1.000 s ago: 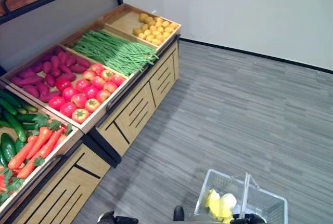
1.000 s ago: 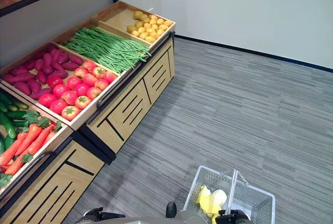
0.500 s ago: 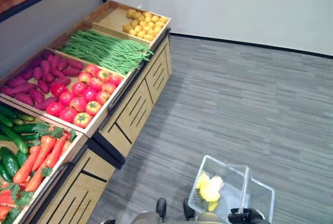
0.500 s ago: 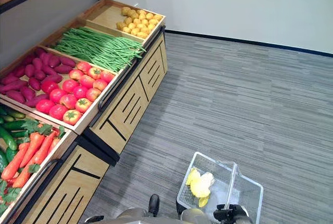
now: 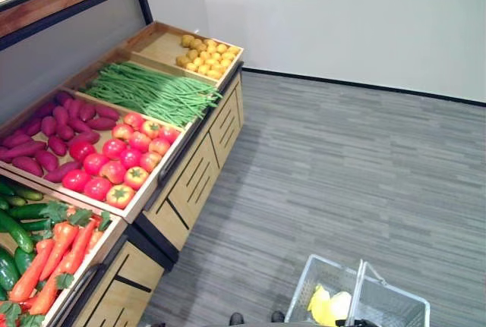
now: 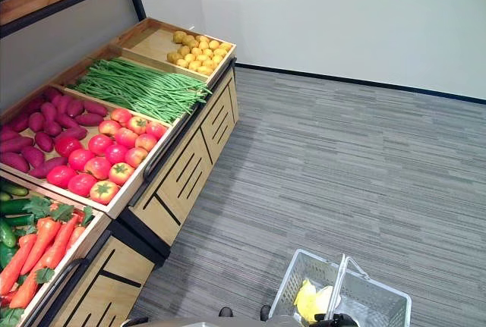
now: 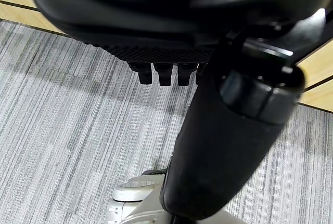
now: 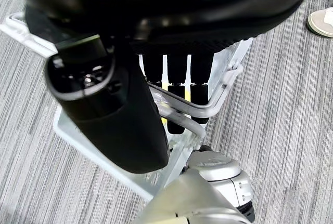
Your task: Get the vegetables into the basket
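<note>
The right hand [image 8: 177, 94] had its fingers curled around the metal handles of the pale wire basket [image 5: 395, 308], which hung just above the grey carpeted floor [image 5: 357, 168] with yellow produce [image 5: 328, 306] inside it. The left hand [image 7: 166, 73] hung over the floor, fingers open and holding nothing. On the sloped wooden display stand [image 5: 194, 179] lay yellow potatoes [image 5: 199, 55], green beans [image 5: 156, 92], red tomatoes [image 5: 121, 156], purple sweet potatoes [image 5: 53, 126], orange carrots [image 5: 57, 255] and green cucumbers [image 5: 19, 217].

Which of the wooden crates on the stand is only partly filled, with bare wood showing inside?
The farthest crate, holding small yellow produce heaped at one end. The others are fuller.
</note>
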